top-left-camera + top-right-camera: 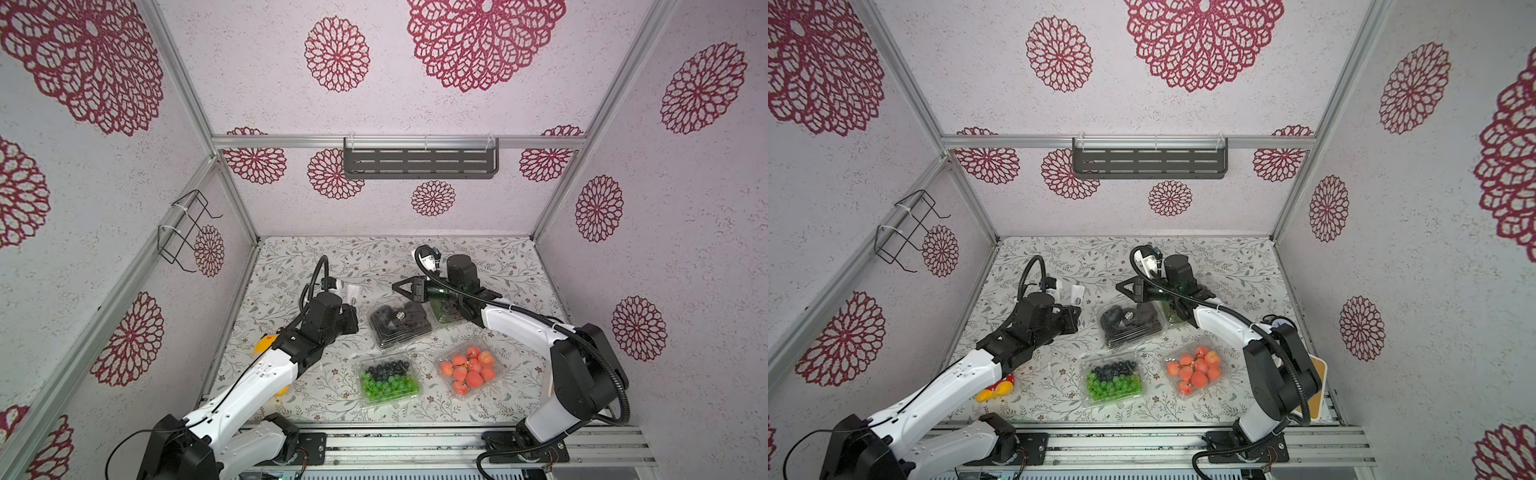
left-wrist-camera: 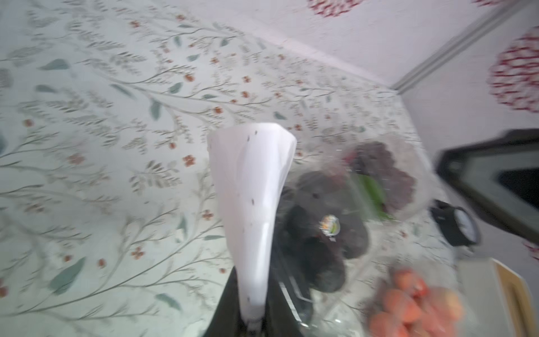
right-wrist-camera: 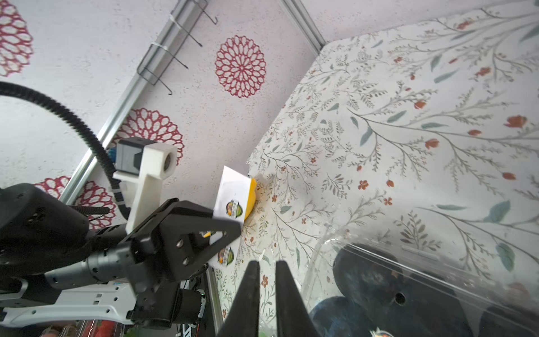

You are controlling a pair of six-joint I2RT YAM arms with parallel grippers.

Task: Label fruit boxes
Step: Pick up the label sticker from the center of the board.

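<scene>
Punnet of black fruit (image 1: 384, 330), clear, mid-frame, wears a round sticker (image 1: 400, 316) on its lid; my left gripper (image 3: 233, 227) pinches the sticker sheet (image 3: 233, 186), right gripper (image 3: 267, 268) slightly parted, empty.

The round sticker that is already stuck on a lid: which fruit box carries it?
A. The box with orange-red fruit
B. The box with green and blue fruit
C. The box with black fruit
C: in both top views the small round sticker sits on the clear lid of the box with black fruit, while the lids of the green-and-blue box and the orange-red box show none.
</scene>
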